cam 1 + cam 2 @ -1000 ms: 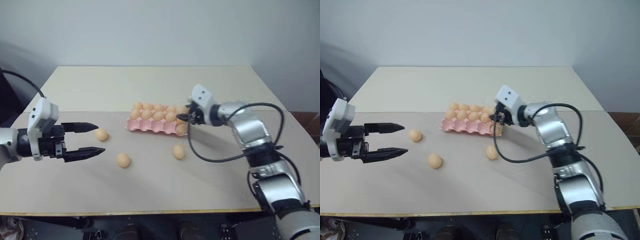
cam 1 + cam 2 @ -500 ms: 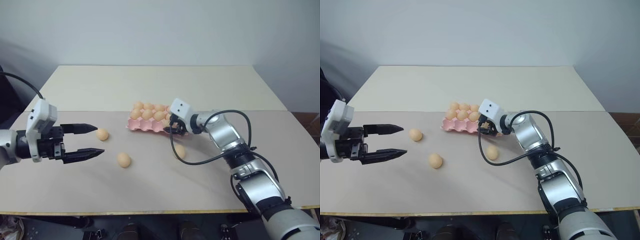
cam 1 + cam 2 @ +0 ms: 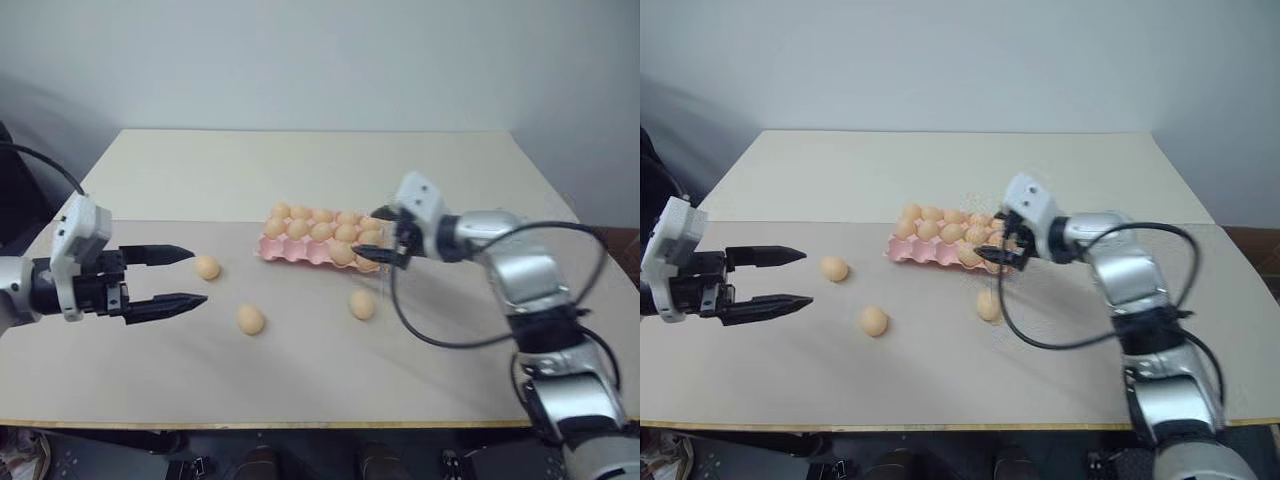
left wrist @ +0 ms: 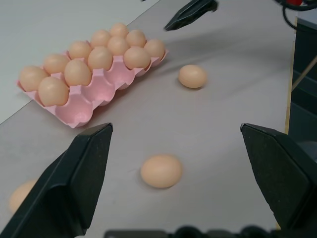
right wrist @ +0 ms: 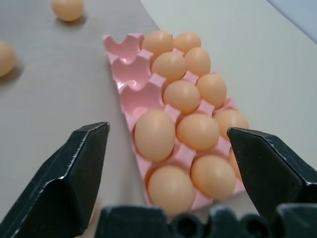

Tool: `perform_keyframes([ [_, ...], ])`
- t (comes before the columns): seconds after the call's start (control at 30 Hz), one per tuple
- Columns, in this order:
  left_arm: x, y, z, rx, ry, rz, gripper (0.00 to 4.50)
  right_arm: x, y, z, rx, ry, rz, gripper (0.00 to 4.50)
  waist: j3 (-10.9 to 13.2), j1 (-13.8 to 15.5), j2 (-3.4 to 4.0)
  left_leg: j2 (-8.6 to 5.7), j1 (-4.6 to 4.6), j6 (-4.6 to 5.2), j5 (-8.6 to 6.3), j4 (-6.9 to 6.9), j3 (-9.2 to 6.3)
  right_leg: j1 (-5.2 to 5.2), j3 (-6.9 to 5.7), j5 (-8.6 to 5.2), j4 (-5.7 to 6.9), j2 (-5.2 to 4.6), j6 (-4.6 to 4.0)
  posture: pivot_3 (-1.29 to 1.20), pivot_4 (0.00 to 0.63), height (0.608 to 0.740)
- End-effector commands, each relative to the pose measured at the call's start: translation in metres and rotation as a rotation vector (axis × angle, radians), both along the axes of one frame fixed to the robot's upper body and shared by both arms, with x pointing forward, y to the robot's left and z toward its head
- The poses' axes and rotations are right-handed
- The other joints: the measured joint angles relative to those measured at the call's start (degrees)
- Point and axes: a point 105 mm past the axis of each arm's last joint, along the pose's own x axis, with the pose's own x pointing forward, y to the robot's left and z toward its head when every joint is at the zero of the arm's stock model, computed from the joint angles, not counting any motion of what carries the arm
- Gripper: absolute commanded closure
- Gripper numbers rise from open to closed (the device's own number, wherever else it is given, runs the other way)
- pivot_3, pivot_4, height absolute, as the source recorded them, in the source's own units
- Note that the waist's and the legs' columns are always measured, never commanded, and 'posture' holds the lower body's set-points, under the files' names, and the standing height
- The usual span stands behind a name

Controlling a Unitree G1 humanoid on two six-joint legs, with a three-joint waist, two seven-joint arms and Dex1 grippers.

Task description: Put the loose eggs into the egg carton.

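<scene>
Where your right gripper (image 5: 166, 129) points: the egg carton (image 5: 130, 74) lies just past its fingertips, and the gripper's near end hangs over the carton's end without touching it.
Carton contents: you have twelve eggs seated and three cups empty. The empty cups sit side by side in the row on the robot's side, at the end away from your right gripper.
Right gripper: jaws wide apart, holding nothing.
Left gripper (image 3: 198, 275): jaws wide apart, holding nothing, hovering above the table (image 3: 300, 170).
Loose eggs: three lie on the table. One egg (image 3: 207, 267) is just beyond your left fingertips. A second egg (image 3: 250, 319) is a little farther out, toward the robot's side. The third egg (image 3: 362, 304) lies below your right gripper, near the carton's front edge.
Shapes and surfaces: the carton is pale pink plastic with round cups and scalloped walls. The eggs are smooth, tan-orange ovals. The tabletop is flat, matte and beige.
Room: you have bare tabletop between the two grippers and behind the carton, and the front edge is well clear of the eggs.
</scene>
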Motion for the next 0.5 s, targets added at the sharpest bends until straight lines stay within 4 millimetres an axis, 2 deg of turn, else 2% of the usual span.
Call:
perform_keyframes([
  [0.03,-0.002,0.008,0.009,0.037,-0.053,-0.011,0.0,-0.031,-0.017,0.028,-0.007,-0.071,0.085,0.09,0.01,-0.14,0.01,0.0,0.01,0.0,0.0,0.01,0.0,0.0,0.0,0.0,0.01,0.01,0.0,0.0,0.15,0.74],
  [0.17,-0.003,0.017,0.006,0.055,-0.049,-0.009,0.0,-0.059,-0.041,0.037,-0.052,-0.062,0.146,0.09,0.02,-0.51,0.02,0.01,0.09,0.0,0.0,-0.01,0.03,0.04,0.04,-0.01,0.01,0.03,-0.01,0.0,0.15,0.74],
  [0.27,-0.003,0.021,0.004,0.049,-0.051,-0.011,0.0,-0.077,-0.053,0.036,-0.057,-0.042,0.2,0.09,0.02,-0.4,0.02,0.04,0.13,0.01,0.0,-0.02,0.05,0.07,0.06,-0.02,0.01,0.04,-0.02,0.0,0.15,0.74],
  [0.5,-0.005,0.024,0.001,0.031,-0.045,-0.024,0.0,-0.084,-0.064,0.024,-0.056,-0.016,0.17,0.09,0.02,-0.35,0.01,0.03,0.15,0.01,0.0,0.04,0.08,0.09,0.07,-0.02,0.06,0.03,-0.02,0.0,0.15,0.74],
])
